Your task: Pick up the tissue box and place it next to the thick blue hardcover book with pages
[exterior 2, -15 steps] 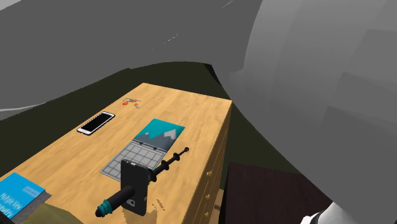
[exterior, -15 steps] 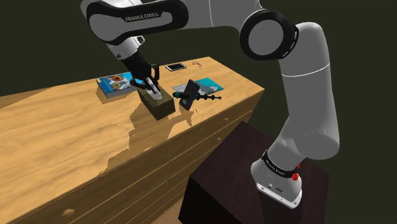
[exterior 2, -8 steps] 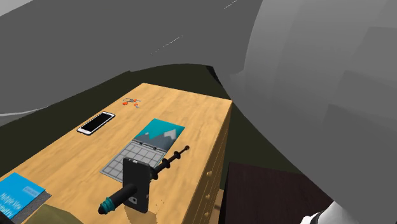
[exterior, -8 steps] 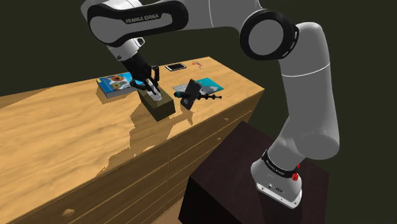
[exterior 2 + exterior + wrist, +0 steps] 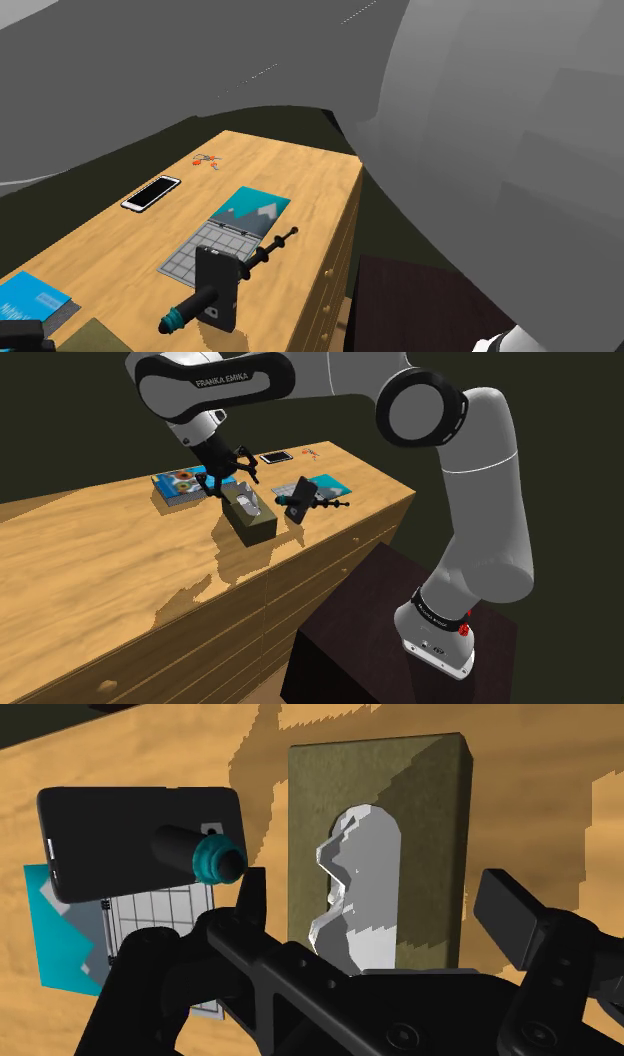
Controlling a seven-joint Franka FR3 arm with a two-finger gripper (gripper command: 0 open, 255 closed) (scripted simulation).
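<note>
The tissue box [image 5: 252, 515] is olive with a white tissue sticking out of its top. It rests on the wooden tabletop [image 5: 100, 562], just to the shoulder view's right of the blue book [image 5: 178, 482] with flowers on its cover. My gripper [image 5: 230, 480] hovers right above the box's far end, open, touching nothing. In the wrist view the gripper [image 5: 380, 904] has its fingers apart on either side of the tissue box [image 5: 310, 824], clear of its walls. In the second exterior view, the blue book [image 5: 25, 300] and a corner of the box [image 5: 95, 335] lie at the lower left.
A black phone on a teal-tipped stick [image 5: 297, 499] stands close beside the box, over a teal-covered booklet [image 5: 328, 485]. Farther back lie a smartphone [image 5: 276, 456] and a small orange item [image 5: 309, 451]. The dresser's edge [image 5: 330, 537] drops off in front; my dark stand [image 5: 400, 642] sits below.
The fingers have gone from clasped on the tissue box to spread wide, letting it go. The hand has lifted a little; the box stays on the tabletop.
</note>
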